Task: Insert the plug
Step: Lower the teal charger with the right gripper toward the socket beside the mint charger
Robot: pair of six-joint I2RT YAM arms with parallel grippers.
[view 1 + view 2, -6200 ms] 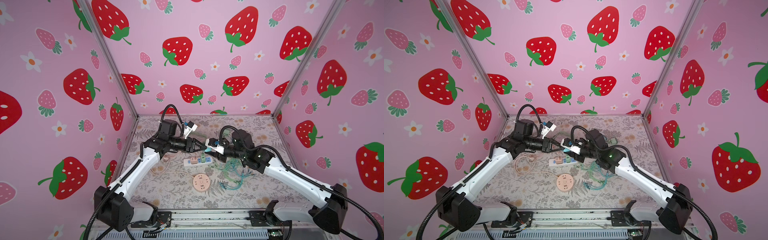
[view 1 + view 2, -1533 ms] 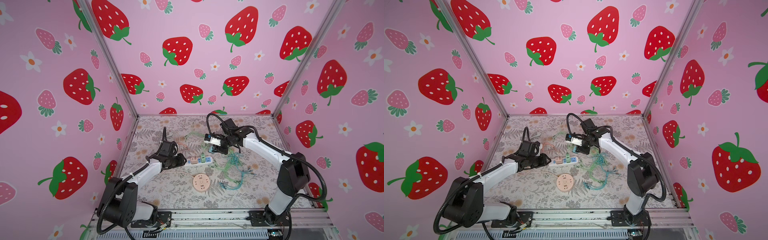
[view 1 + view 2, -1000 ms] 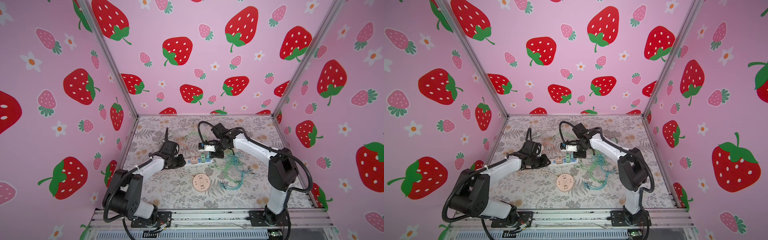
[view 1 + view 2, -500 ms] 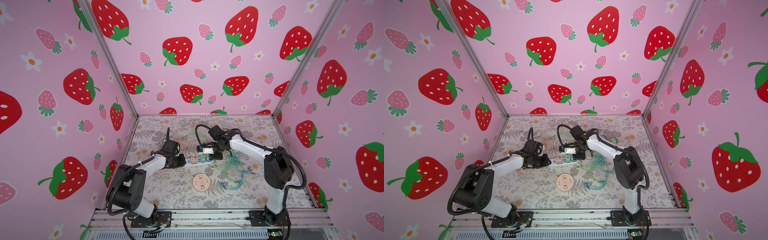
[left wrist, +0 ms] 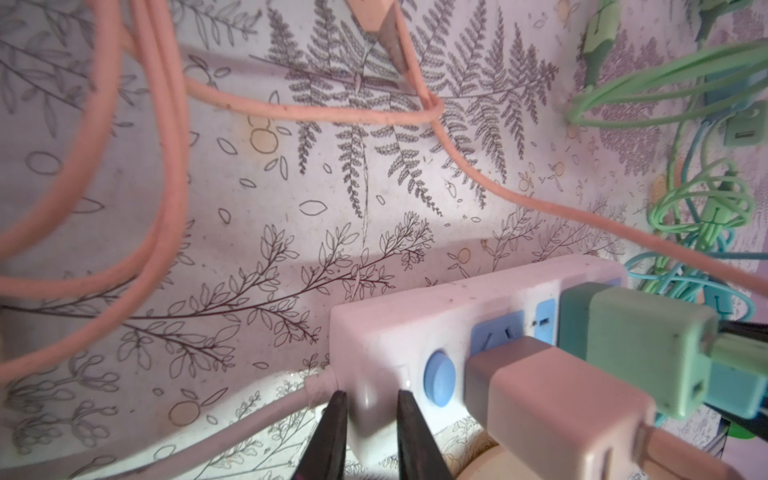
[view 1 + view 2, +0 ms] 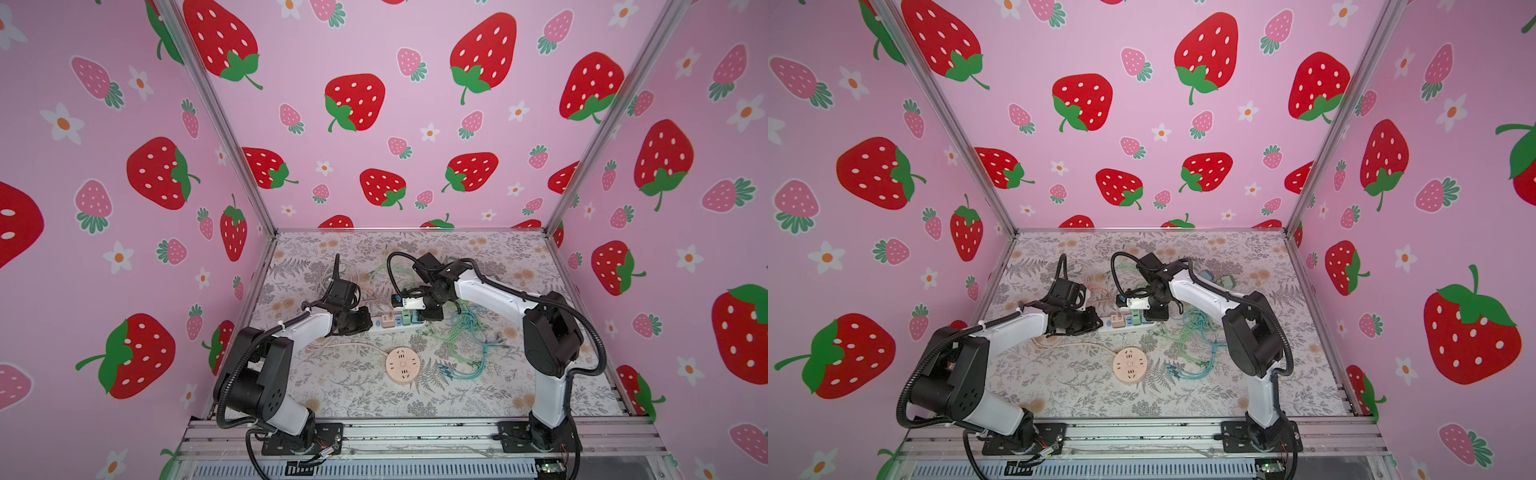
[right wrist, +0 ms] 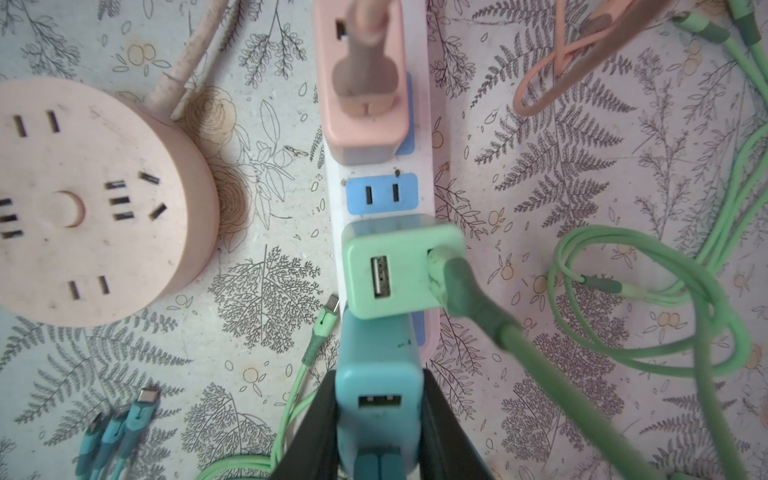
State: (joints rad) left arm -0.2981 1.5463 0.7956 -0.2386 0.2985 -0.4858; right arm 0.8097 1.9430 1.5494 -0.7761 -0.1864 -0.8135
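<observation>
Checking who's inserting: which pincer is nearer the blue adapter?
Right. The right pincer is clamped on the blue adapter at one end of the power strip; the left pincer grips its cord end, beyond the green adapter and pink adapter.

No legible text, label or number anywhere.

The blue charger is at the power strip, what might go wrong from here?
1. The blue charger in the right claw shows no gap to the green charger; it may catch and go in crooked.
2. The left claw pinches only the cord end of the power strip, so pushing may swing it.
3. A loose green cable tip beside the strip may get trapped.
</observation>
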